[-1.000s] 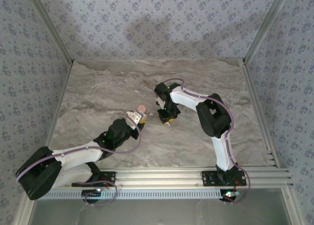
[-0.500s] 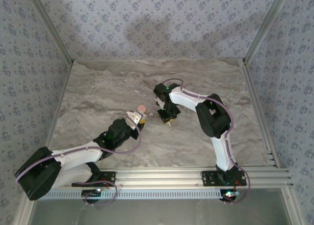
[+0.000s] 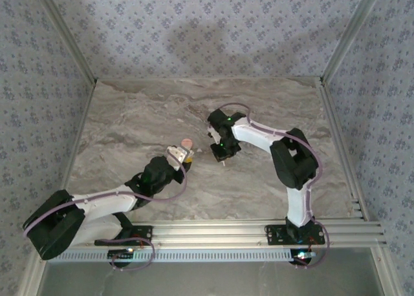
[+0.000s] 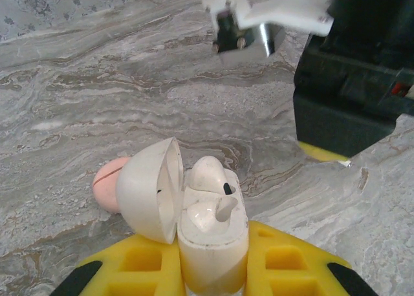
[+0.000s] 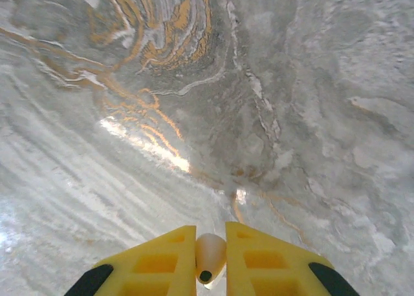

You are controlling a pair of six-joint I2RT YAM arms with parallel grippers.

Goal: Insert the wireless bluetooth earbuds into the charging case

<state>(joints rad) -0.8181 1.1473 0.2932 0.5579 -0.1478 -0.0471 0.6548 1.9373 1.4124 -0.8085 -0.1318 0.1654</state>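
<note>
Charging case (image 4: 210, 234): open, with the lid (image 4: 150, 191) swung up at its 9 o'clock. The body is low over the marble surface (image 3: 129, 115).
Seated earbud (image 4: 208, 174): white, resting in the case's far pocket.
Left hand (image 4: 210, 252): clenched on the case body between yellow fingers.
Right hand (image 5: 210, 232): grasping the second earbud (image 5: 209, 256), rounded end towards the camera.
Spacing, top view: the right hand is at 3 o'clock of the left hand, near but apart.
</note>
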